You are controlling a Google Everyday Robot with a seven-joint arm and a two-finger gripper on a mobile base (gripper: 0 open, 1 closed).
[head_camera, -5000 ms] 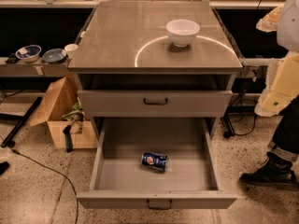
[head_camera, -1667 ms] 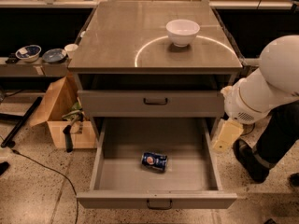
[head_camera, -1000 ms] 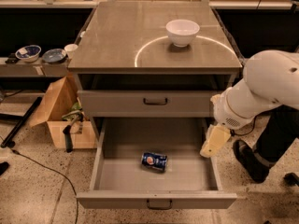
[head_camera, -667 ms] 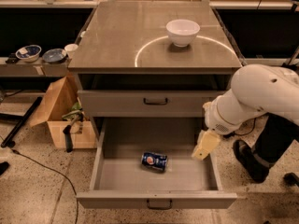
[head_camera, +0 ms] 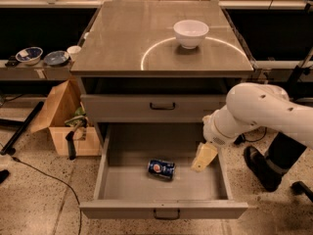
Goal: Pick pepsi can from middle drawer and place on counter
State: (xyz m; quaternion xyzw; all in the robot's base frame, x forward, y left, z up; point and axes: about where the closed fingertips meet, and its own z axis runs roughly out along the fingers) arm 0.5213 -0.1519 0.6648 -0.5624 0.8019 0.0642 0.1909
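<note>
The counter [head_camera: 122, 48] spreads broad and flat across the top of the grey cabinet, marked with a pale arc. Below it the middle drawer [head_camera: 122, 210] stands open, its grey floor in full view. My white arm [head_camera: 264, 109] reaches in from the right, over the drawer's right side. A cardboard box [head_camera: 58, 116] sits on the floor to the left of the cabinet. A white bowl [head_camera: 190, 33] rests upright on the counter, on the arc. My gripper [head_camera: 204, 156] hangs over the drawer's right half, pointing down; it is wide open. The pepsi can [head_camera: 161, 169] lies on its side on the drawer floor, near the middle, just left of my gripper and apart from it.
</note>
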